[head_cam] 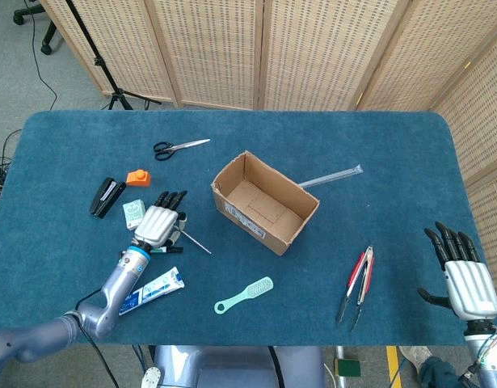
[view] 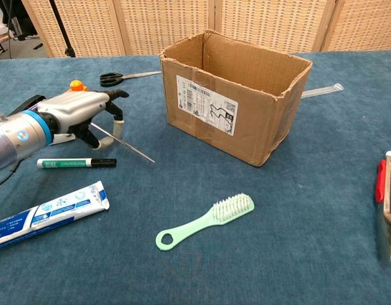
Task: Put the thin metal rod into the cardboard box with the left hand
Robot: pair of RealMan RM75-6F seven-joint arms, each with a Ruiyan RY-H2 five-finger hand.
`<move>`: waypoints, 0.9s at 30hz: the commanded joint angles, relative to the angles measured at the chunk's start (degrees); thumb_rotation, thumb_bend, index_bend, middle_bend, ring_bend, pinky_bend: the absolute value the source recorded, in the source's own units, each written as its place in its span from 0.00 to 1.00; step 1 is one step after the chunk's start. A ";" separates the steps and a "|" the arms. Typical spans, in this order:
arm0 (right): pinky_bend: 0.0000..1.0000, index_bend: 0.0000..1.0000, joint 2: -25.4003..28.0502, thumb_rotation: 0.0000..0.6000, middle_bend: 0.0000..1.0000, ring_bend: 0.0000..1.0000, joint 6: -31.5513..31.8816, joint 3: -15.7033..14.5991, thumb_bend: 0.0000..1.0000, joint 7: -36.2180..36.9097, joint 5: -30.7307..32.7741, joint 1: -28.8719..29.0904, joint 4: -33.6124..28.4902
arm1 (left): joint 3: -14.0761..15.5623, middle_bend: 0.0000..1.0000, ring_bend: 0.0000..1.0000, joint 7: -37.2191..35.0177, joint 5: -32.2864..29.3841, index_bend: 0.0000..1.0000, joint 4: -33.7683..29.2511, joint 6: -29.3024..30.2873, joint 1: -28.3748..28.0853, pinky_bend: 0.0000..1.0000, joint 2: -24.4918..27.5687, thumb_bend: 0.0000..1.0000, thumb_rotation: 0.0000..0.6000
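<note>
My left hand [head_cam: 157,224] [view: 81,114] hovers left of the open cardboard box [head_cam: 264,201] [view: 236,95] and pinches one end of the thin metal rod [head_cam: 196,242] [view: 122,142]. The rod slants down to the right, its free tip raised just above the blue cloth and still well short of the box. The box stands upright with nothing seen inside. My right hand [head_cam: 462,275] hovers over the table's near right corner, fingers spread, holding nothing; the chest view does not show it.
A marker [view: 76,163] and toothpaste tube [view: 49,207] lie under and near the left hand. A green brush [view: 205,220], tongs [head_cam: 357,284], scissors [head_cam: 179,147], an orange piece [head_cam: 137,177], stapler [head_cam: 107,196], small carton [head_cam: 134,213] and a clear strip [head_cam: 330,177] are scattered around.
</note>
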 commanded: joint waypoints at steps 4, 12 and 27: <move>0.00 0.00 0.09 1.00 0.00 0.00 -0.01 -0.27 0.00 -0.08 -0.44 0.00 -0.25 | -0.38 0.00 0.00 -3.70 3.14 0.77 -5.22 3.68 1.75 0.00 6.57 0.47 1.00; 0.00 0.00 0.21 1.00 0.00 0.00 0.28 -0.40 0.00 0.29 -0.84 -0.11 -0.47 | -2.70 0.00 0.00 -11.00 6.88 0.77 -13.21 7.98 2.82 0.00 15.20 0.49 1.00; 0.00 0.00 0.72 1.00 0.00 0.00 -0.36 0.07 0.00 1.64 0.17 0.23 -0.11 | -13.05 0.00 0.00 0.87 -5.23 0.77 -30.28 3.45 -6.18 0.00 19.46 0.49 1.00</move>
